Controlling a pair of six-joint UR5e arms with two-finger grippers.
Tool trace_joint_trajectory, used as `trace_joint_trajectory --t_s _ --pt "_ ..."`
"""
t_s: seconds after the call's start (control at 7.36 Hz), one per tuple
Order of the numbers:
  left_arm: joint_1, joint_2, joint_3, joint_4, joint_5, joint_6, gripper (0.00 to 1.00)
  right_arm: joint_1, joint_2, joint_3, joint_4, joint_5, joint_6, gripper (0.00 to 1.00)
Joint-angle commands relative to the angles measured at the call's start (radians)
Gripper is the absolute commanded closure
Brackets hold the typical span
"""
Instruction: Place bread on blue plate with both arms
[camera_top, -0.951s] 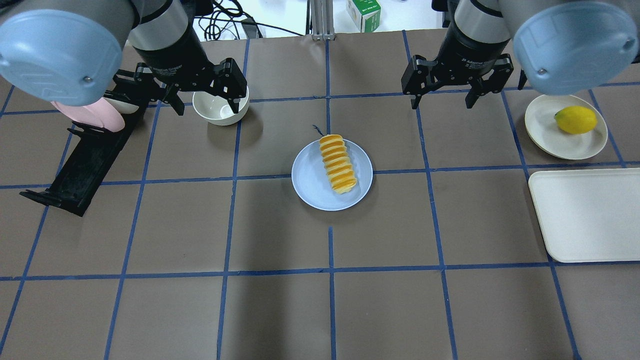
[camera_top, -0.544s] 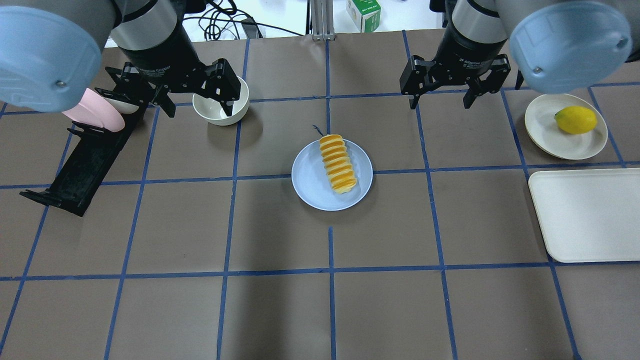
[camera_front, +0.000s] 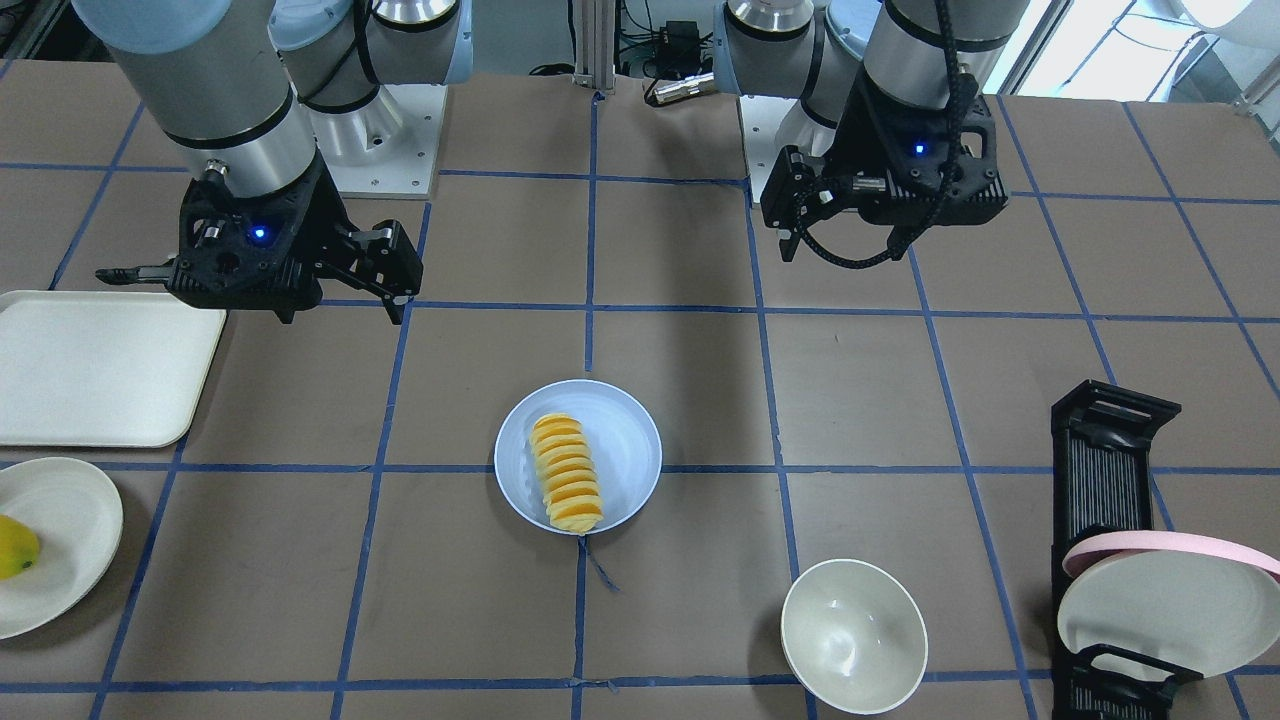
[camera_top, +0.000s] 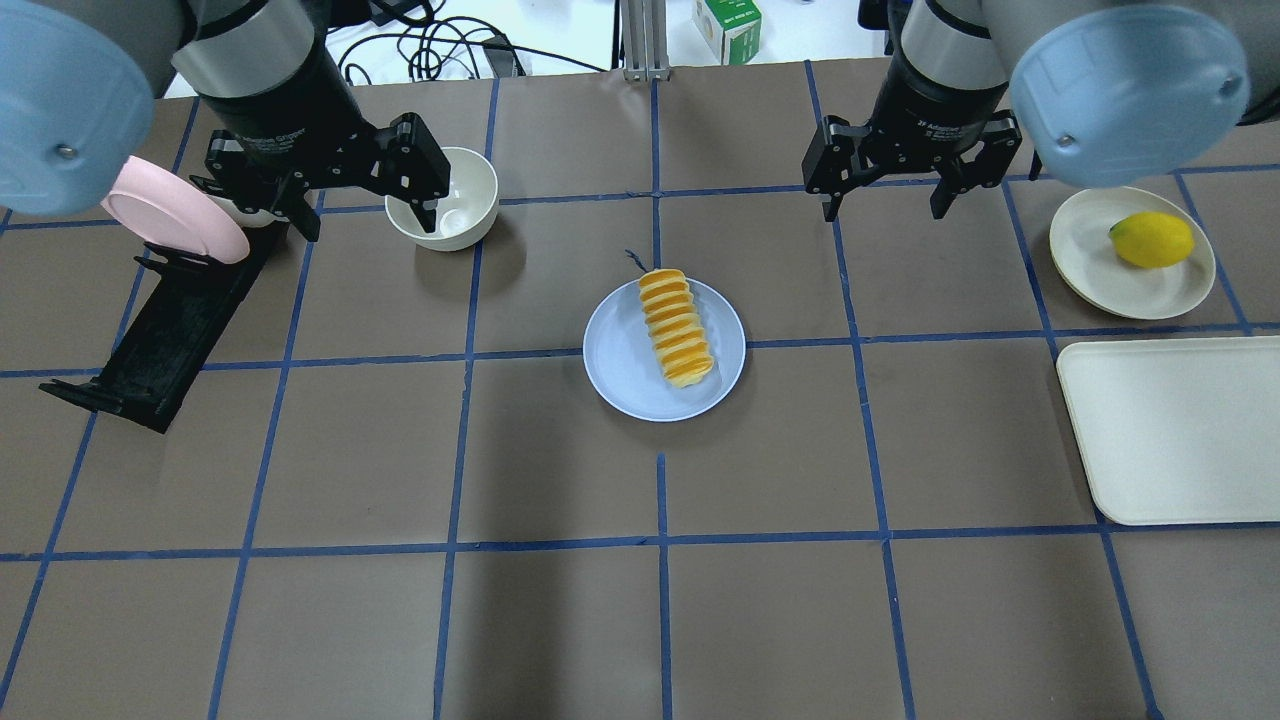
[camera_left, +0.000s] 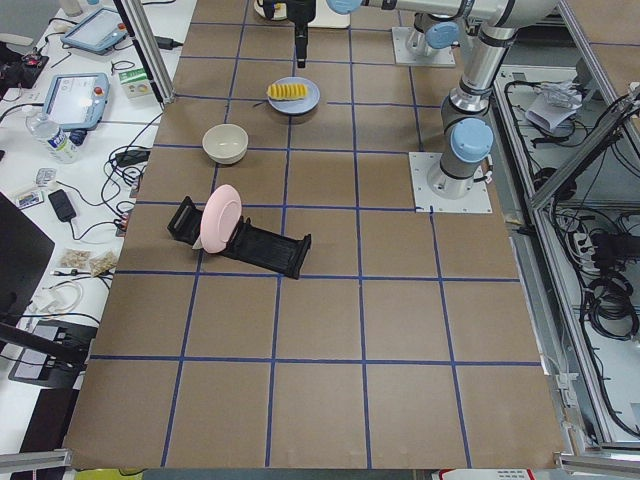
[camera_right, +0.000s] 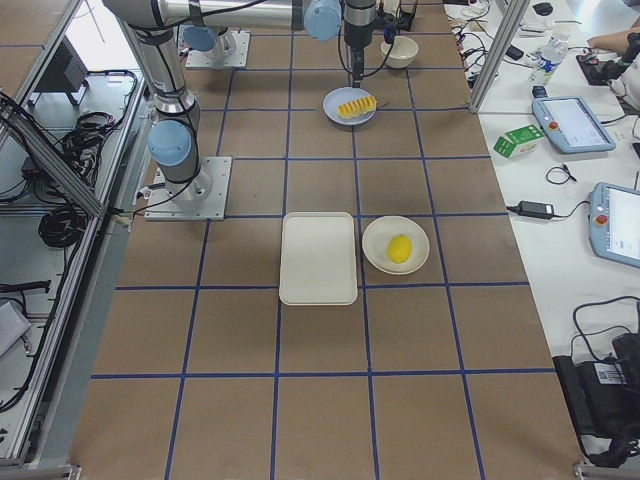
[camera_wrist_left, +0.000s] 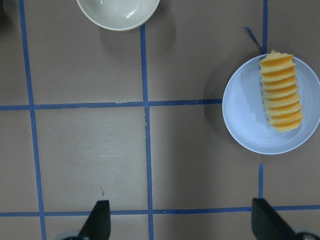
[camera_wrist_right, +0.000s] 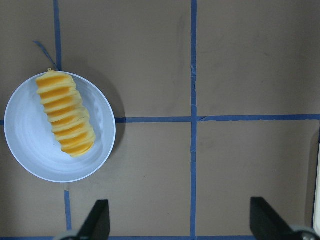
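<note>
- Overhead exterior view: the bread lies across the middle of the blue plate, its far end at the rim, in the middle of the table.
- Beyond the plate, the right gripper hangs above bare table with its jaws spread wide, gripping and touching nothing.
- The left gripper is just as wide open and empty, well apart from the bread. One finger overlaps the white bowl in this view.
</note>
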Motion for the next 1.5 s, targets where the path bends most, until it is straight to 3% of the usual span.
trace_joint_trajectory --t_s 0.0,1.36 --pt "0.001 0.011 -0.011 0.01 0.002 0.005 0.0 -0.001 -0.001 0.008 -0.008 -0.013 0.003 0.0" --pt "0.001 0.019 -0.008 0.013 -0.003 0.017 0.0 -0.001 0.0 -0.005 -0.011 -0.01 -0.004 0.0"
